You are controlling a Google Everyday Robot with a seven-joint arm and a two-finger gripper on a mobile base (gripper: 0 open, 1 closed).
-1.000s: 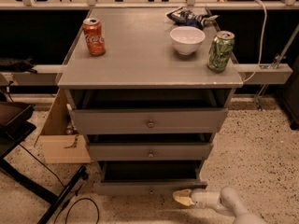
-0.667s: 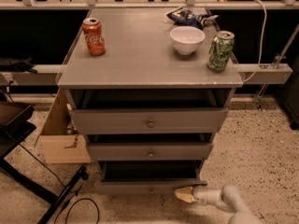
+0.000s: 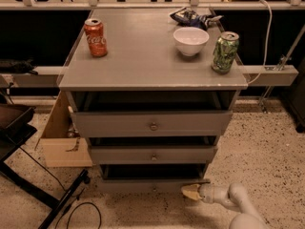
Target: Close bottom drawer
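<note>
The grey cabinet (image 3: 152, 75) has three drawers, all standing a little open. The bottom drawer (image 3: 138, 185) is the lowest, a plain grey front with a small round knob (image 3: 153, 189) and a dark gap above it. My gripper (image 3: 191, 192), tan-tipped on a white arm (image 3: 228, 198), is low near the floor. It rests against the right end of the bottom drawer's front. The middle drawer (image 3: 152, 154) and the top drawer (image 3: 152, 123) sit above.
On the cabinet top are a red soda can (image 3: 96, 37), a white bowl (image 3: 190, 40), a green can (image 3: 225, 51) and a snack bag (image 3: 193, 17). A cardboard box (image 3: 62, 142) stands left of the cabinet. A black stand (image 3: 19, 128) and a cable (image 3: 81, 209) lie on the floor at the left.
My gripper has moved in toward the cabinet, and the bottom drawer's front has slid slightly inward with it.
</note>
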